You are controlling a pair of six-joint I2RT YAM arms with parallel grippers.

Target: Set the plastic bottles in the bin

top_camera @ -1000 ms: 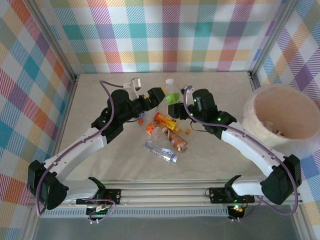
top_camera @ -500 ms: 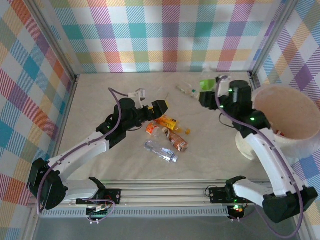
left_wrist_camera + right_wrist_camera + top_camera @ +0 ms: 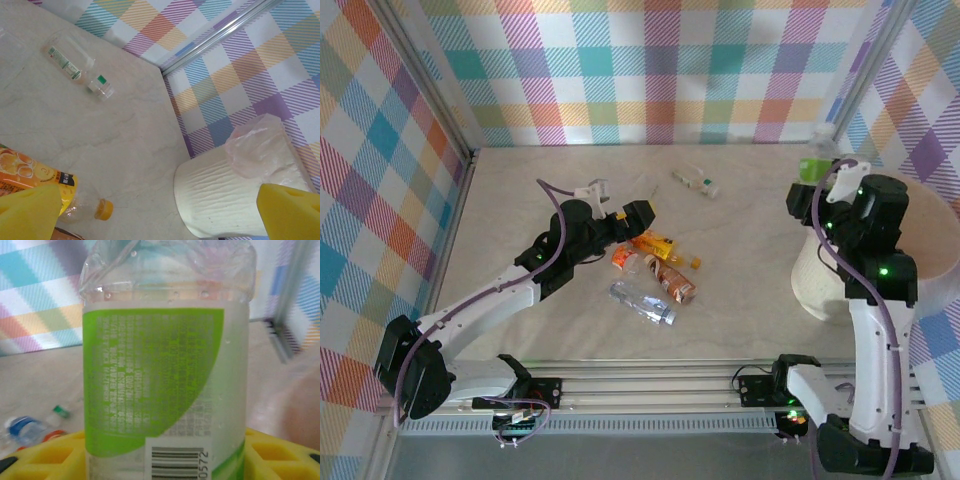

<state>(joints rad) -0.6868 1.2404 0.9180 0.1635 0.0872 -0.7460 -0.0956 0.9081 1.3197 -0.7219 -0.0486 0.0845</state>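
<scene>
My right gripper [image 3: 807, 192] is raised at the left rim of the bin [image 3: 809, 282] and is shut on a clear plastic bottle with a green label [image 3: 815, 160], held upright. Up close this bottle [image 3: 165, 380] stands between the yellow fingers [image 3: 45, 460]. My left gripper [image 3: 632, 218] hangs open over the table's middle, just left of an orange-label bottle [image 3: 655, 242]. Its yellow fingers [image 3: 25, 210] are wide apart with nothing between them. Beside that bottle lie three more: another orange one [image 3: 623, 258], a reddish-brown one [image 3: 675, 283] and a clear one [image 3: 642, 302]. A clear bottle with a green patch at its neck lies farther back.
The bin's ribbed white wall [image 3: 225, 200] with a plastic liner [image 3: 260, 145] stands at the table's right edge by the checked wall. A metal frame post [image 3: 850, 80] rises behind it. The right arm covers much of the bin's mouth.
The right arm has lifted the green-label bottle from beside the pile and swung it right to the bin's rim. The left gripper has shifted slightly and stays open.
</scene>
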